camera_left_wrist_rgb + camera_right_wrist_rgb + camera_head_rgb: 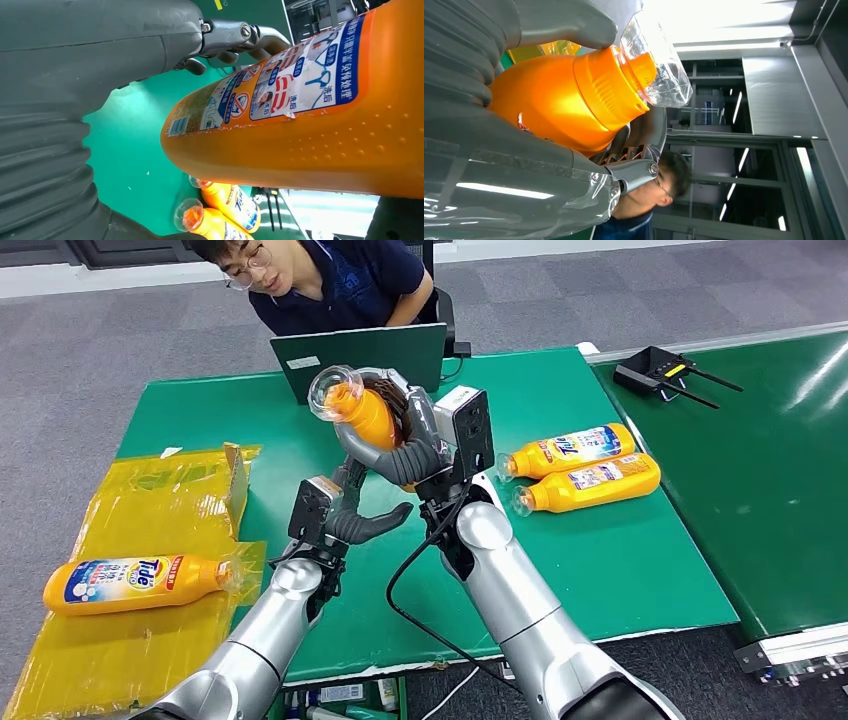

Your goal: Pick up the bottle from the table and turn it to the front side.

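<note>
**Right hand has the bottle aloft, left hand free below it**

While the right hand (400,445) grips the orange bottle (362,412) above the middle of the green table (600,570), the bottle sits tilted, clear cap (330,390) pointing toward 10 o'clock in the head view. Fingers wrap the body below the neck; the right wrist view shows the thumb (569,22) over the shoulder of the bottle (559,105), near its clear cap (656,62).

Left hand (365,520) is just under the right hand at 7 o'clock, holding nothing, fingers loosely spread and pointing toward 1 o'clock. Left wrist view shows the held bottle's label (300,75) close up; no contact with the left hand visible there.

Two more orange bottles (580,468) lie on their sides, side by side, at 3 o'clock from the held one. Another bottle (135,582) lies on yellow plastic bags (150,650) at 8 o'clock. A laptop (360,355) stands at 12 o'clock, with a person (330,280) behind it. A black controller (655,370) rests on the conveyor (760,490) at 2 o'clock.
</note>
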Controlling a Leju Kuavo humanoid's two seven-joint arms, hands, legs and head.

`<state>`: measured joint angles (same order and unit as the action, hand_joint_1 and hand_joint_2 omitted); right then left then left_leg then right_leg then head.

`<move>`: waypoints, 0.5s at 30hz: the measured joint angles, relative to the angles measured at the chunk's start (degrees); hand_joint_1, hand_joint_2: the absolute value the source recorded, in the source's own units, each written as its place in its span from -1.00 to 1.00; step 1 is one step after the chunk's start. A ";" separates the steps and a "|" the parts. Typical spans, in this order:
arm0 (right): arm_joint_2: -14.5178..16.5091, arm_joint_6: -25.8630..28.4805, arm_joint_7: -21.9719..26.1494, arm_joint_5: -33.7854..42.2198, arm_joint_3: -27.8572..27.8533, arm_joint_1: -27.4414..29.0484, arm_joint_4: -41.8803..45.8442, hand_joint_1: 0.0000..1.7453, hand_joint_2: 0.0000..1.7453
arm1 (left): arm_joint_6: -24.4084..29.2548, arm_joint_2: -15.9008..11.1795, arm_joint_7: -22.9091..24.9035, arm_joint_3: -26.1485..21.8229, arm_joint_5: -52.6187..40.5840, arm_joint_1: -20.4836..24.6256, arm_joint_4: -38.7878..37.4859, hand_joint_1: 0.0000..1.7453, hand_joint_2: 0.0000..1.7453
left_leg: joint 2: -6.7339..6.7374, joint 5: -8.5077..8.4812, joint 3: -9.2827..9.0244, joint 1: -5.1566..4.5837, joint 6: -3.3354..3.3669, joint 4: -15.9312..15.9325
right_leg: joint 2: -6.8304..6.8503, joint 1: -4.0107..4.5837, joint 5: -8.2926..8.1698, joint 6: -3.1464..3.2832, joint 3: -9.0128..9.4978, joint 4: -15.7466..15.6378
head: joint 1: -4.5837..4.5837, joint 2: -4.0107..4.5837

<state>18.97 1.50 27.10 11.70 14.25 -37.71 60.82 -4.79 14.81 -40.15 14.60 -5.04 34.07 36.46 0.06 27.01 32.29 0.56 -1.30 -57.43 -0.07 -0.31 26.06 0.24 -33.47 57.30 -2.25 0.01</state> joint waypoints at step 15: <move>0.00 0.49 -0.13 0.02 0.50 -0.01 0.44 1.00 1.00 | -0.05 0.12 0.00 0.00 0.31 0.02 0.23 -1.00 1.00 | 0.00 -0.01 0.00 0.00 0.00 0.00 | 0.00 0.00 -0.01 0.00 0.00 0.00 | -0.01 0.00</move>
<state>18.97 1.99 26.97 11.73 14.74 -37.73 61.25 -4.84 14.93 -40.15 14.60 -4.73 34.10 36.69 0.05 27.01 32.29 0.56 -1.30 -57.43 -0.07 -0.31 26.05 0.24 -33.47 57.30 -2.26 0.01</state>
